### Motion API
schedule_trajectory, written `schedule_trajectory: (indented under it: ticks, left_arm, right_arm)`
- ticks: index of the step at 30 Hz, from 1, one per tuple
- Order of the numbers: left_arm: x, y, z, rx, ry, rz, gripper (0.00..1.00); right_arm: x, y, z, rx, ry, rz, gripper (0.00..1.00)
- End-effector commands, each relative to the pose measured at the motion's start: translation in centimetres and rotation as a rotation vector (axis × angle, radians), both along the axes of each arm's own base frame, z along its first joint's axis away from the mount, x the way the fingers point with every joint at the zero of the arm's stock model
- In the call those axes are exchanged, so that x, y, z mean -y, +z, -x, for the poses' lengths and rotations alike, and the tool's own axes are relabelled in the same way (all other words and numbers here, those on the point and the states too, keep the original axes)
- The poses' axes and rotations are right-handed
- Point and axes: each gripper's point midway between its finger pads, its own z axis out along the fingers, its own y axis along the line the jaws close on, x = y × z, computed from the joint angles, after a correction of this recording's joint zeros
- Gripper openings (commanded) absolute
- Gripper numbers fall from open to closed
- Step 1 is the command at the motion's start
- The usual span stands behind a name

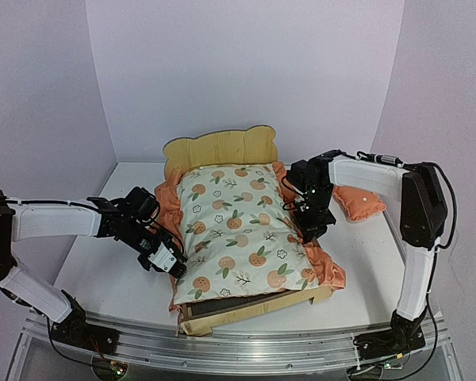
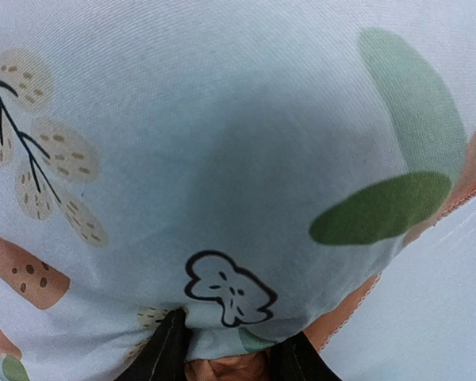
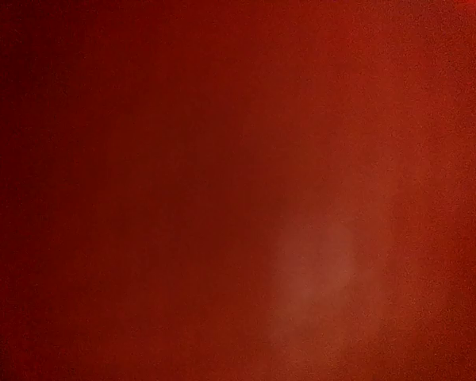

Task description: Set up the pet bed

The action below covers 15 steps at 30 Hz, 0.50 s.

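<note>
Though the orange-print ruffled pad is laid on the plywood pet bed, the orange pillow isn't placed yet; pad's edge is pinched by left hand, right hand can't be read.

No legible text or labels anywhere

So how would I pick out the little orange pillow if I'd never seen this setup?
Find the wooden pet bed with the bear-ear headboard in the middle of the white table. Just off its right side, near the headboard end, lies the small pillow. Unlike the fruit-print mattress pad, it is plain orange and sits on the table, outside the bed.
</note>
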Motion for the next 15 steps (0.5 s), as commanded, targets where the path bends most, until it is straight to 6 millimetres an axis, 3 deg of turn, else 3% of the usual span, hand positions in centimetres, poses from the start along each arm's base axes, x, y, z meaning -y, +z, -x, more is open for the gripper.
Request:
schedule_trajectory:
  ticks: [1,5,10,14,15]
  left_arm:
    - [3.3,4.6,-7.1,0.229,0.113,0.126,0.33]
    - [4.1,6.2,-8.6,0.265,0.125,0.153,0.33]
    - [4.3,7.9,-10.2,0.305,0.144,0.18,0.33]
    - [3.7,7.9,-11.0,0.304,0.169,0.167,0.36]
    - [3.5,7.8,-11.1,0.305,0.175,0.161,0.38]
  right_arm:
    - [-4.8,9.2,-7.1,0.249,-0.137,-0.351,0.0]
    - [-4.9,12.0,-9.6,0.321,-0.189,-0.454,0.0]
    - [-4.3,12.7,-11.0,0.333,-0.249,-0.522,0.0]
    - [-4.1,11.9,-11.1,0.332,-0.28,-0.526,0.0]
    - [-4.0,10.8,-10.7,0.312,-0.296,-0.519,0.0]
